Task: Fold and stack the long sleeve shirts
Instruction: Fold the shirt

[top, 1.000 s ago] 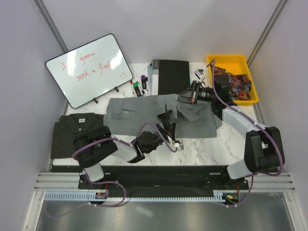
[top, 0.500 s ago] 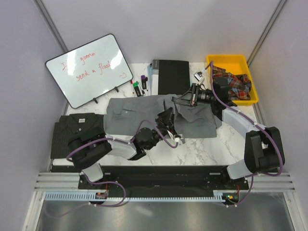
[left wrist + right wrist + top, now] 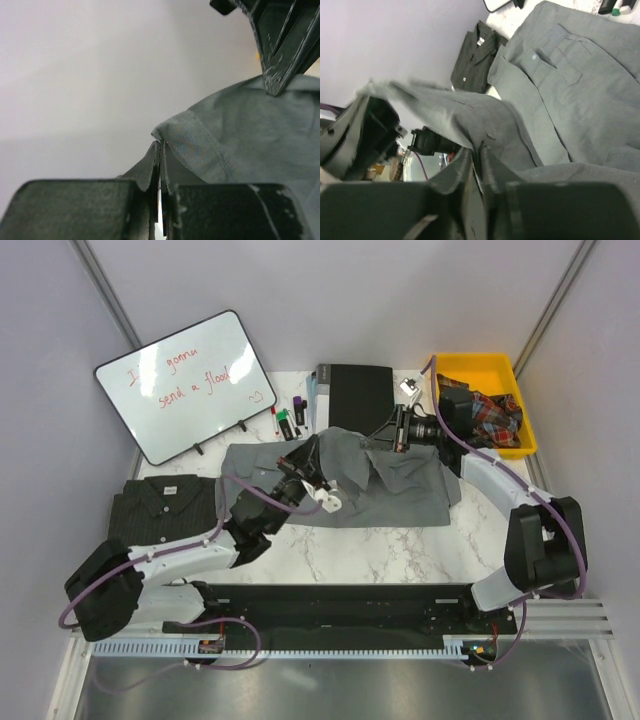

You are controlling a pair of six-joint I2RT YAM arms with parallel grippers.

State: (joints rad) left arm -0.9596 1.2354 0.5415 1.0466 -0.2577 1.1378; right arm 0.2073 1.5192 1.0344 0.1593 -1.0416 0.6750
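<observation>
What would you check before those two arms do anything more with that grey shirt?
1. Left pincer shut on the plain mid-grey button-up cloth shirt: ok.
2. Right pincer gripping that shirt: ok; cloth is pinched between its near-closed jaws.
3. Shirt lying flat: not ok; its middle is lifted and bunched.
4. Dark charcoal striped collared shirt untouched by either pincer: ok.
5. Flat black rectangular book clear of the cloth: cannot tell.

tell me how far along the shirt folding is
Done: the dark striped shirt lies folded at the left edge of the table. In hand: the grey shirt is spread mid-table, with the left fingers and the right fingers each pinching a raised part of it. Left: finish folding the grey shirt, then stack the two.
</observation>
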